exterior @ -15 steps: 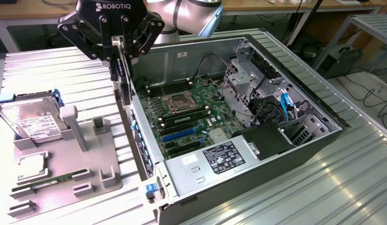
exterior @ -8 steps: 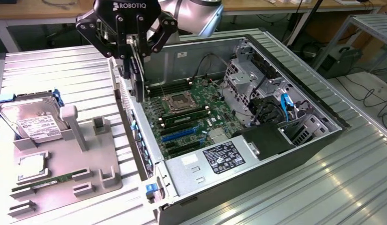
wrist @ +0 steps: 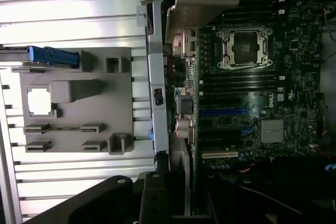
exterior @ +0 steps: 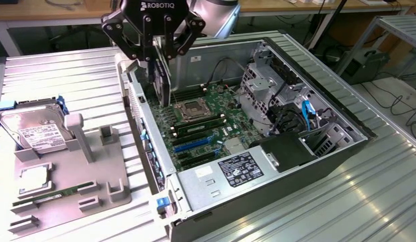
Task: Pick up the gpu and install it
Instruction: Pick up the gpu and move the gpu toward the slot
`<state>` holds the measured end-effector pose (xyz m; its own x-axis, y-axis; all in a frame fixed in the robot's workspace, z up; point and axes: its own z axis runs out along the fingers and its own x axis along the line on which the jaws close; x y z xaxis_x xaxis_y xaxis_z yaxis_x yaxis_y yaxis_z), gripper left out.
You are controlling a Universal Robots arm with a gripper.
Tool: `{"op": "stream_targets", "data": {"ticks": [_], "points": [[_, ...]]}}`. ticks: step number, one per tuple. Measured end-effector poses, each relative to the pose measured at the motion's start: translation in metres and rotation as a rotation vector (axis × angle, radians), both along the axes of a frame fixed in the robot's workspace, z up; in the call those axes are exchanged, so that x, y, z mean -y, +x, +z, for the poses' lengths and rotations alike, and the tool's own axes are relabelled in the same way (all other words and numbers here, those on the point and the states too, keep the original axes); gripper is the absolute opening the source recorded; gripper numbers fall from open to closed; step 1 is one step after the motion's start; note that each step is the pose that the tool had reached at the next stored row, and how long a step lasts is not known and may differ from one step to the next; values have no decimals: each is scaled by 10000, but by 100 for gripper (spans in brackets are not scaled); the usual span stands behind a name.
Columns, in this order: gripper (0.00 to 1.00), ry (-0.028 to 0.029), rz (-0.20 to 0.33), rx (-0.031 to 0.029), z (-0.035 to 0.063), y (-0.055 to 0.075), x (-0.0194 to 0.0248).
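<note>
In the exterior view, the gripper (exterior: 159,58) is hanging at 12 o'clock above the open computer case (exterior: 342,151). Its fingers are drawn in, pinching the gpu (exterior: 162,85), which is hanging upright over the motherboard (exterior: 201,126), close to the case's rear wall. A hard drive (exterior: 33,128) is sitting at 9 o'clock on a grey fixture (exterior: 73,186).

In the wrist view, the motherboard (wrist: 247,93) is lying inside the case wall (wrist: 157,77), and the fixture (wrist: 79,103) is lying outside it.

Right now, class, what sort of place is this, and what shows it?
Likely a robotics lab for PC assembly: an open computer case on a ribbed metal bench, the tool holding a gpu over it, desks with cables behind.
</note>
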<state>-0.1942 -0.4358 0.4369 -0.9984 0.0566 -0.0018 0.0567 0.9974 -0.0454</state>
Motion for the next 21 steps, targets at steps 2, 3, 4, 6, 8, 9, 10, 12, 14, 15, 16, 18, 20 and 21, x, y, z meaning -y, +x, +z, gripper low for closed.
{"op": "stream_targets", "data": {"ticks": [2,3,4,6,8,9,10,12,14,15,16,18,20,21], "points": [[28,0,0,0,0,42,0],[28,0,0,0,0,73,0],[28,0,0,-1,0,103,0],[28,-1,0,-1,1,153,0],[28,0,0,-1,0,206,0],[28,-1,0,0,0,221,0],[28,0,0,0,0,234,0],[28,0,0,0,0,324,0],[28,0,0,0,0,400,0],[28,-1,0,0,0,457,0],[28,0,0,0,0,502,0],[28,0,0,0,0,599,0],[28,0,0,0,0,646,0],[28,-1,0,0,0,680,0]]}}
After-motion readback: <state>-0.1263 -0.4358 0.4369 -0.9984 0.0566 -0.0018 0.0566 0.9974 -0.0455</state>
